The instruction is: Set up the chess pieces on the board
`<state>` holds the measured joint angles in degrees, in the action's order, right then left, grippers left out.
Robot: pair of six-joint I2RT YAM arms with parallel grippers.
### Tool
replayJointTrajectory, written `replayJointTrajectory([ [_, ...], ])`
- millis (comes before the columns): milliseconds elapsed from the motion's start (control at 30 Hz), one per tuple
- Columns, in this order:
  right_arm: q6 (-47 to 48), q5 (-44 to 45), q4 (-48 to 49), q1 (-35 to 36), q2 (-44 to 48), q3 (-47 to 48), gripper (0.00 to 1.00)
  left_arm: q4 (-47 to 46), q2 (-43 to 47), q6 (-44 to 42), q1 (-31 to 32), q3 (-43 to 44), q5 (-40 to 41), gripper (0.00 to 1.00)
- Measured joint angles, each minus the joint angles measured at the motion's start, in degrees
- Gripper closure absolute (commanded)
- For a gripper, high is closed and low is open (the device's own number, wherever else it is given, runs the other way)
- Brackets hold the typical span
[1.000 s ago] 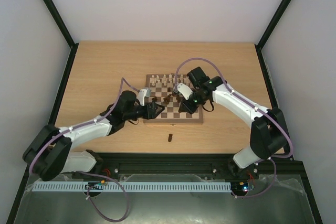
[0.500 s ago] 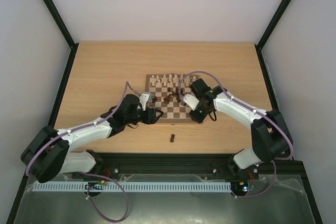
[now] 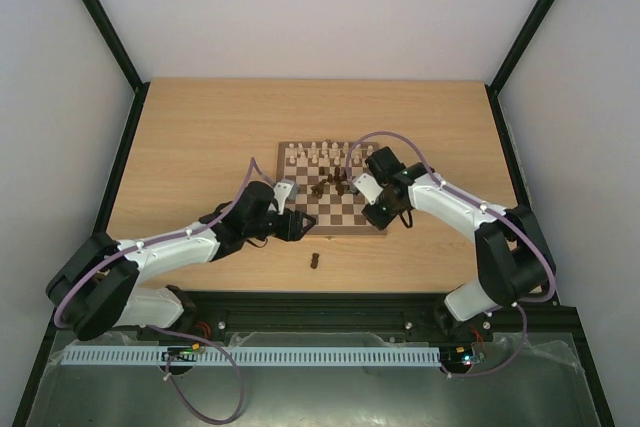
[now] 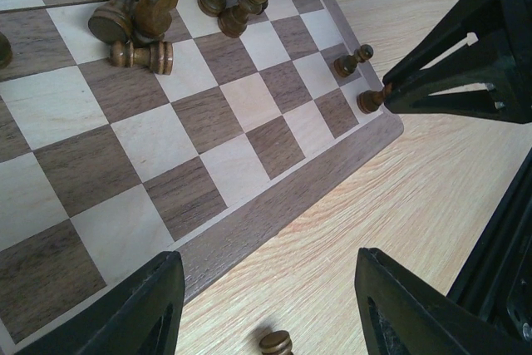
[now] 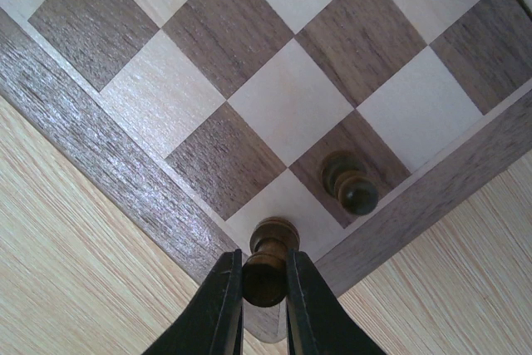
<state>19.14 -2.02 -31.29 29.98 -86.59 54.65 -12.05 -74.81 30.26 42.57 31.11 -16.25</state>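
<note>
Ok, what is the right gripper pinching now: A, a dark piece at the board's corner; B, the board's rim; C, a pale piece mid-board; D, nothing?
A: the right wrist view shows the right gripper shut on a dark piece over the corner square of the board.

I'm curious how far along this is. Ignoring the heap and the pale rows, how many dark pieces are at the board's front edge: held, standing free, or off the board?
Gripped dark piece, in the right gripper at the board corner: 1
Free-standing dark piece one square over: 1
Off-board dark piece on the table: 1
Total: 3
</note>
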Motion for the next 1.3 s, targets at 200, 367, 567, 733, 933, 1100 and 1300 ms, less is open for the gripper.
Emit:
replayJointTrajectory([
  [200, -0.33, -1.51, 0.0, -0.92, -0.59, 0.5, 0.82, 0.31, -0.02, -0.37, 0.09, 0.02, 0.04, 0.42],
  [367, -0.85, -2.29, -0.24, -1.2, -1.42, 0.85, 0.69, 0.52, -0.52, -0.59, 0.28, 0.04, 0.04, 0.42],
  [567, -1.7, -2.67, -1.88, -1.27, -1.57, 1.81, 0.59, 1.51, -0.63, -1.25, 0.96, 0.22, 0.63, 0.42],
  [733, -1.97, -2.84, -3.56, -1.27, -0.15, 3.82, 0.58, 5.88, -0.55, -2.86, 5.33, 2.43, 4.33, 0.42],
  [933, 2.84, -8.92, -4.37, -1.25, 7.85, 2.19, 0.57, 10.34, 3.5, -2.62, 12.15, 2.47, 9.55, 0.41],
  [1100, 10.34, -16.41, -4.44, 1.68, 16.55, -3.85, 0.54, 10.47, 9.84, -0.13, 12.39, -2.21, 10.78, 0.41],
  [1300, 14.27, -19.65, -2.56, 3.54, 16.92, -6.38, 0.53, 11.8, 9.99, 2.64, 15.39, -4.66, 11.61, 0.41],
])
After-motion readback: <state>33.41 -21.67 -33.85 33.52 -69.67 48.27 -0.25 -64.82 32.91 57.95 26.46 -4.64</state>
